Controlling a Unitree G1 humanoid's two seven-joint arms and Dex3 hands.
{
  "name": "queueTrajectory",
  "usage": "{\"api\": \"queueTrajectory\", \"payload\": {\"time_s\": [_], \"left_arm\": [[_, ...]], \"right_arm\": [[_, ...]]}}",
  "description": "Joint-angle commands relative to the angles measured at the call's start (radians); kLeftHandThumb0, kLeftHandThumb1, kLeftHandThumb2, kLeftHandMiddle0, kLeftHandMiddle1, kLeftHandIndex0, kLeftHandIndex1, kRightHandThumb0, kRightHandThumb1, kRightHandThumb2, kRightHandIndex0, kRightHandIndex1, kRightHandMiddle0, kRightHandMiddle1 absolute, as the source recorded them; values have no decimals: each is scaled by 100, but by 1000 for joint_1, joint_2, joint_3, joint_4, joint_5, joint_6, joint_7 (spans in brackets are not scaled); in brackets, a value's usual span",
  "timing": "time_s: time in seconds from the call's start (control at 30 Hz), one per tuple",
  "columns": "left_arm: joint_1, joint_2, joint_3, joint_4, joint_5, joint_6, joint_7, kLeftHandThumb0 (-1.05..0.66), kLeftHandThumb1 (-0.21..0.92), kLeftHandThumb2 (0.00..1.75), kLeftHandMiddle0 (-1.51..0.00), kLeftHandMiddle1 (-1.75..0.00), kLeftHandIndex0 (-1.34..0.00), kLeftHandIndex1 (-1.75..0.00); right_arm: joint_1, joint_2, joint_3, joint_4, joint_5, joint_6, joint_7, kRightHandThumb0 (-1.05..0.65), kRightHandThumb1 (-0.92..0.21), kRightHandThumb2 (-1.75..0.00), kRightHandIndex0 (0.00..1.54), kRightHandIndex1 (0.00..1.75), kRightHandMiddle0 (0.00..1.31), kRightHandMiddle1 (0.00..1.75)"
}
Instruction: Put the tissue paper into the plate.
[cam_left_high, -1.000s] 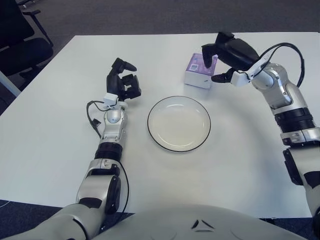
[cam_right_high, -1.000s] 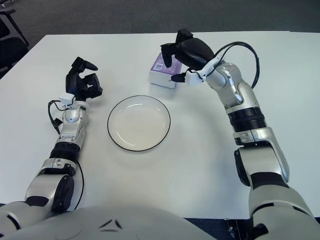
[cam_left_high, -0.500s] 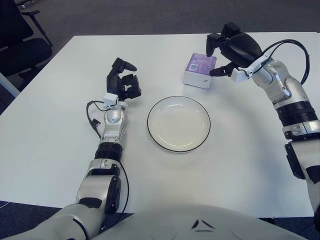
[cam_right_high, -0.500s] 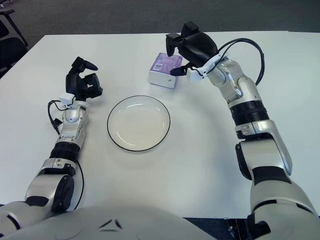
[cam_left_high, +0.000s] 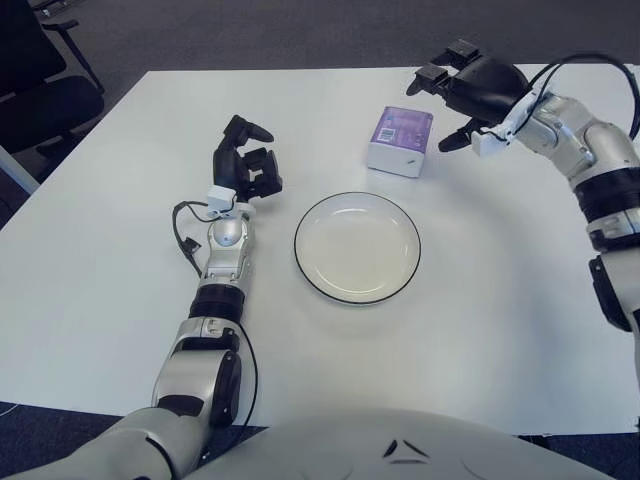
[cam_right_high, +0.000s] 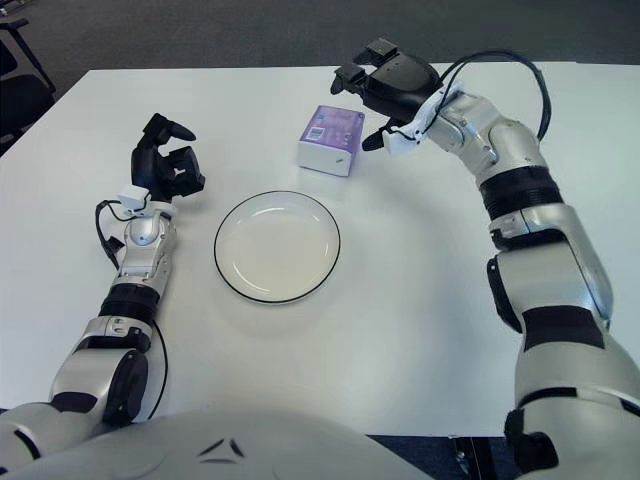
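The left hand (cam_left_high: 245, 160) is raised at ten o'clock of the plate (cam_left_high: 357, 247), fingers loosely curled round nothing. The plate is round, glossy white, thinly rimmed in black, bare on the smooth white table (cam_left_high: 120, 260). At its one o'clock sits the tissue box (cam_left_high: 401, 141), a small block, purple on top with white sides. The right hand (cam_left_high: 478, 92) is at the box's two o'clock, apart from it, fingers spread and empty.

Both views from robot's head, looking forward and down at white worktop (cam_left_high: 120, 300), close range. Right eye set slightly rightward: scene shifts left in it. Shared: plate (cam_left_high: 357, 247), both arms, worktop's far edge, dark floor beyond.
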Motion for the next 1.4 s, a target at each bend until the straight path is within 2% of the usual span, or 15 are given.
{"api": "queueTrajectory", "payload": {"time_s": [0.0, 0.2, 0.47, 0.8, 1.1, 1.37], "left_arm": [[192, -58, -9, 111, 4, 5, 7, -46, 38, 124, -131, -175, -56, -175], [191, -62, -10, 112, 3, 1, 6, -46, 38, 124, -131, -175, -56, -175], [193, -65, -13, 108, 1, 3, 5, -46, 38, 124, -131, -175, -56, -175], [201, -71, -14, 98, -5, 3, 1, -46, 38, 124, -132, -175, -56, -175], [210, -75, -17, 84, -5, 6, 0, -46, 38, 124, -132, -175, -57, -175], [217, -77, -21, 75, -2, 5, 5, -46, 37, 125, -132, -175, -57, -175]], "right_arm": [[-96, -10, 61, 71, -61, -41, -28, -89, -60, -64, 0, 4, 0, 30], [-128, 19, 76, 146, -25, -51, 10, -97, -71, -49, 0, 0, 0, 17], [-153, 74, 66, 240, 41, -47, 75, -103, -88, -34, 0, 0, 0, 13], [-186, 173, 84, 373, 49, 18, 83, -105, -92, -48, 0, 0, 0, 15], [-189, 212, 81, 426, 58, 23, 73, -104, -92, -52, 0, 0, 0, 21], [-191, 230, 90, 460, 52, 13, 63, -105, -92, -59, 0, 0, 0, 17]]}}
